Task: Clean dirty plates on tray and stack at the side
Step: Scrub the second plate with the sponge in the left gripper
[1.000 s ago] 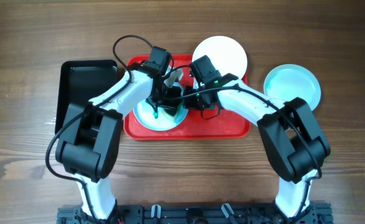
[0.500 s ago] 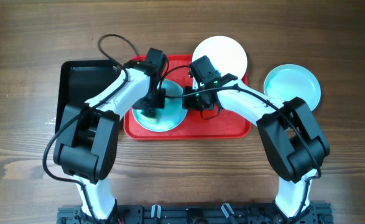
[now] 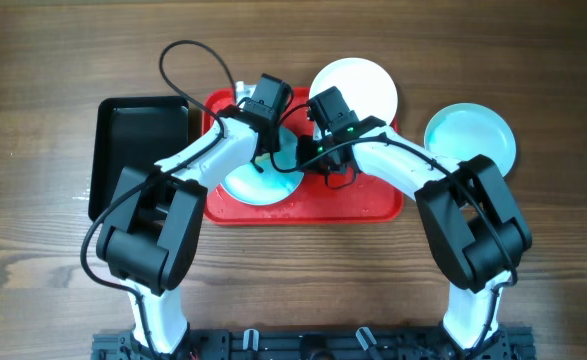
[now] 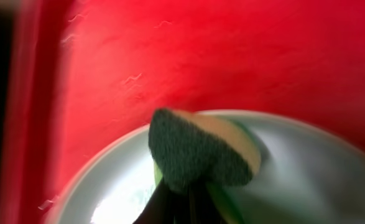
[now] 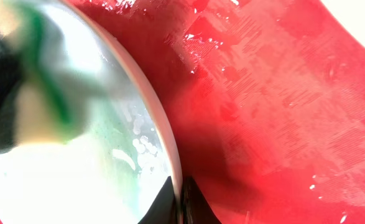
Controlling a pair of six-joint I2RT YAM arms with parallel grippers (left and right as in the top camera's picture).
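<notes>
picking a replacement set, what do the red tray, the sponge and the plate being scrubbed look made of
Red tray: likely plastic, glossy, fine-textured, wet.
Sponge: dark green fibrous scouring pad on yellow foam.
Plate: smooth, glossy; plastic or ceramic, cannot tell.

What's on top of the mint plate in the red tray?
A green-faced sponge, held by the left gripper, presses on the plate; the right gripper pinches its rim. The surface beneath the sponge is covered.
</notes>
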